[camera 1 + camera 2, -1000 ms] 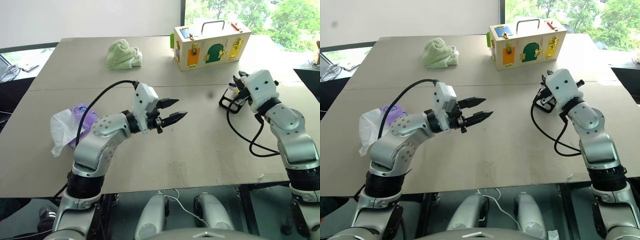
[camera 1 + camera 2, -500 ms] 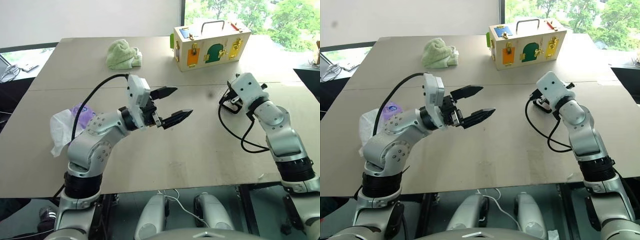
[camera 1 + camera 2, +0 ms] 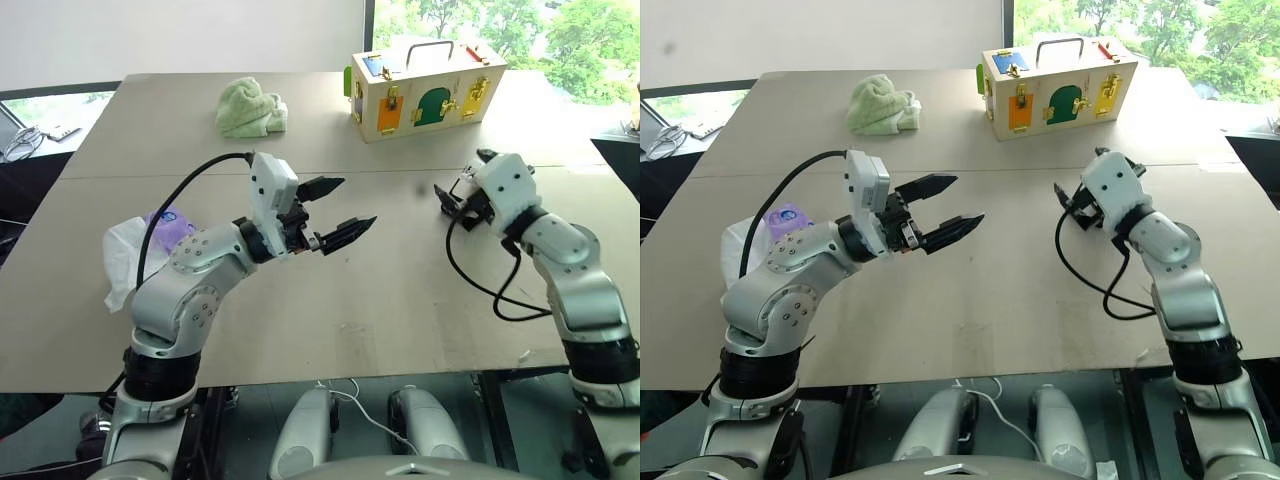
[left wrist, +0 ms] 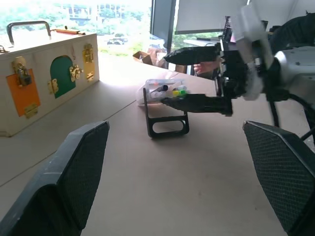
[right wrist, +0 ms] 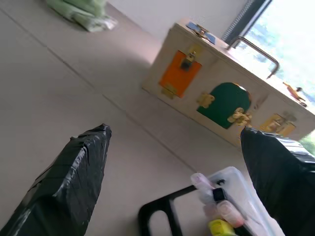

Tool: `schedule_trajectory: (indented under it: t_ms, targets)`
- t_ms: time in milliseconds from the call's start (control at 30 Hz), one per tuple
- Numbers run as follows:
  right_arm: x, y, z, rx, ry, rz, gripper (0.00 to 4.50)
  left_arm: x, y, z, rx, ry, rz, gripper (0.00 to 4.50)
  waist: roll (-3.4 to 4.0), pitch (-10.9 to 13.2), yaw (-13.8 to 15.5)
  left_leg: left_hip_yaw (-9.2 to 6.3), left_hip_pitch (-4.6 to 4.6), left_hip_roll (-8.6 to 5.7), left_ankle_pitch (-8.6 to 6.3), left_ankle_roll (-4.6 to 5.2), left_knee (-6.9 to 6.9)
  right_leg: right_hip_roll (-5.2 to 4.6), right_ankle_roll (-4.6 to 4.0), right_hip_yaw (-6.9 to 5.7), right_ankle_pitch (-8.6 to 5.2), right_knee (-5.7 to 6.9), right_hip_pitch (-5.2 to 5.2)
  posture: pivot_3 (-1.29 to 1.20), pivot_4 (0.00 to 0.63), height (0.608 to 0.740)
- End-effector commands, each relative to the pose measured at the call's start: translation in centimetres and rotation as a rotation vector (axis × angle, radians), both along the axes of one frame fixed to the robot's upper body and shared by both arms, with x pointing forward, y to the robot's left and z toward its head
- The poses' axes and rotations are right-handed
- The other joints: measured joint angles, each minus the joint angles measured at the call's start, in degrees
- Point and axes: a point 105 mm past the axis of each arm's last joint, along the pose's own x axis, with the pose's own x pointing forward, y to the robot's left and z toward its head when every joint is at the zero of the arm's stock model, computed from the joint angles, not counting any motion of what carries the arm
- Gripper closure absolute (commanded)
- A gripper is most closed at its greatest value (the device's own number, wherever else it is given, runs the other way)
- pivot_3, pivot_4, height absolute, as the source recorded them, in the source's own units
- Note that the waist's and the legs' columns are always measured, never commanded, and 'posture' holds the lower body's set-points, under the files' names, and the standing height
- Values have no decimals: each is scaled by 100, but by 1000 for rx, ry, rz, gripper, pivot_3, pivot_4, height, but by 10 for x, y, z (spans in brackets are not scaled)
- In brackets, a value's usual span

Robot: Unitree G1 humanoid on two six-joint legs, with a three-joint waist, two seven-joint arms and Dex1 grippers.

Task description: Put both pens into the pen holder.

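Both tools are spread wide and hold nothing. The left tool (image 3: 335, 210) hovers over the tabletop (image 3: 380, 290). The right tool (image 4: 197, 78) is beside the pen holder (image 4: 165, 105), with marker ends visible inside.

Left arm bent at the elbow, forearm raised; left claw (image 3: 335, 208) roughly level, angled toward the robot's right, fingers spread wide, nothing between them. Right arm extended forward; right claw (image 4: 194, 78) angled toward the robot's left, fingers parted, empty.
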Motion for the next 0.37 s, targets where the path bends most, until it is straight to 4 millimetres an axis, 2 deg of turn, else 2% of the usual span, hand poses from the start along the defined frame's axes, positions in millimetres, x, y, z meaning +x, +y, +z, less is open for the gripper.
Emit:
schedule_trajectory:
  t_ms: [33,233,367]
  targets:
    - [-42,-15,-2,30,105,103,23,-13,13,2,18,-21,23,0,0,0,15,-4,-1,-1,-2,3,0,-5,0,-1,0,-2,2,0,150,740]
    - [-77,-46,-32,-8,277,90,23,-24,46,-18,39,70,174,0,3,-1,-18,-3,25,3,-4,6,0,-20,-1,0,-2,-5,26,0,150,740]
    - [-78,-54,-38,-9,290,60,23,-35,64,-33,34,148,255,0,3,0,-24,27,72,12,-5,7,-10,-17,0,7,-7,-1,54,0,150,740]
